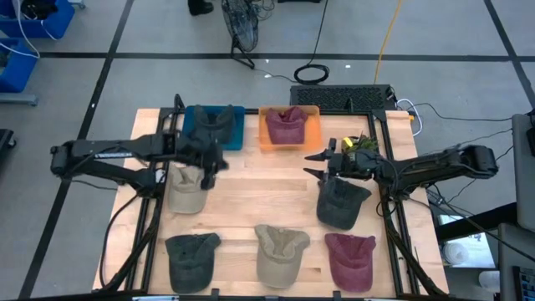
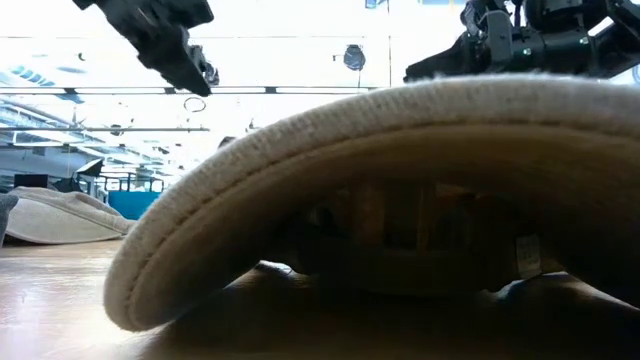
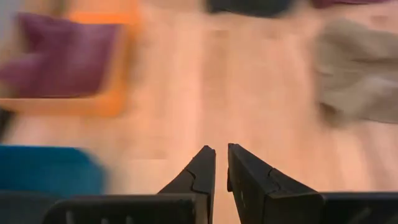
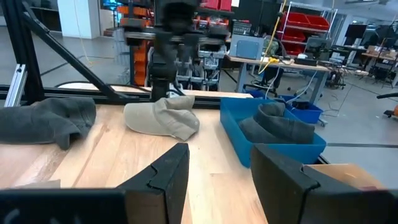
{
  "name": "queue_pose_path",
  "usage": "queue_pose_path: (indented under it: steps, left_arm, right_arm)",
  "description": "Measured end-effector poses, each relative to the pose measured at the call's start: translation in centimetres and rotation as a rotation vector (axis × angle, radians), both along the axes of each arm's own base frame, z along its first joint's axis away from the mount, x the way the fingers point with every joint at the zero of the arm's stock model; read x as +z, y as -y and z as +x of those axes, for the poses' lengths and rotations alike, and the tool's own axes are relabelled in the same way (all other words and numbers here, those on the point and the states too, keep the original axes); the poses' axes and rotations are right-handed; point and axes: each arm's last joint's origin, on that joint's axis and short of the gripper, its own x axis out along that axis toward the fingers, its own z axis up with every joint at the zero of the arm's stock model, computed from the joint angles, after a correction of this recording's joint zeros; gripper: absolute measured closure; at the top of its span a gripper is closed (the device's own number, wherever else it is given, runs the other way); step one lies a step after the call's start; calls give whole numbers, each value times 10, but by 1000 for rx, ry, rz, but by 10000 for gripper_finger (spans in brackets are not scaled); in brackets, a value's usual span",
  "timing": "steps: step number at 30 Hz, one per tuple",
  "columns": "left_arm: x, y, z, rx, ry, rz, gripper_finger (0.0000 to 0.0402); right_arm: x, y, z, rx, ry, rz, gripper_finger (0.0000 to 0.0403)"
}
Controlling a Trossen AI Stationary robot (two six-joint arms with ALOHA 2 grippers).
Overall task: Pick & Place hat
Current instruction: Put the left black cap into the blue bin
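Note:
Several hats lie on the wooden table: a beige hat at the left, a dark grey hat at the right, and along the near edge a dark hat, a beige hat and a maroon hat. Another dark hat lies in the blue bin, and a maroon one in the orange bin. My left gripper moves nearly shut and empty high above the bare wood to the right of the left beige hat, near the blue bin. My right gripper is open, empty and level above the dark grey hat.
The two bins stand side by side at the table's far edge. Bare wood lies between the two grippers in the table's middle. In the low view the brim of the near beige hat fills most of the picture. A black frame borders the table.

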Motion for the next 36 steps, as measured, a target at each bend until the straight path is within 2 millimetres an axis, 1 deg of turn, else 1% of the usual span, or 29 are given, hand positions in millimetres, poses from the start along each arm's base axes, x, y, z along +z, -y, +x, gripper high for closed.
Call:
queue_pose_path:
  steps: [6, 8, 11, 15, 18, 20, 24, 26, 31, 33, 36]
  left_arm:
    - [-6, 53, 6, -73, -38, -113, 350]
    - [-11, 67, 7, -59, -74, -139, 350]
    - [-8, 85, 12, -47, -109, -198, 350]
    - [-1, 109, 20, -47, -201, -228, 350]
    - [2, 124, 25, 1, -318, -245, 350]
    - [1, 134, 27, 43, -419, -277, 350]
    - [-8, 156, 30, 54, -627, -361, 350]
    - [-15, 167, 31, 66, -698, -406, 350]
    - [-35, 188, 32, 178, -851, -491, 346]
    - [-43, 195, 32, 201, -908, -505, 333]
    - [-52, 203, 31, 252, -965, -518, 301]
  right_arm:
    - [0, 0, -1, -2, -1, 22, 248]
    - [0, 0, -1, -2, -6, 24, 248]
    - [-1, 0, -1, -2, -16, 27, 248]
    - [-1, 0, -1, -2, -12, 37, 248]
    - [-2, 0, -1, -2, -18, 56, 248]
    - [-2, 0, -1, -2, -23, 59, 248]
    - [-3, -1, -1, 1, -33, 77, 248]
    - [-4, -1, -1, 2, -32, 92, 248]
    - [-6, -1, -1, 1, -49, 126, 248]
    - [-6, -1, -1, 0, -52, 139, 248]
    - [-7, -1, -2, -1, -53, 166, 248]
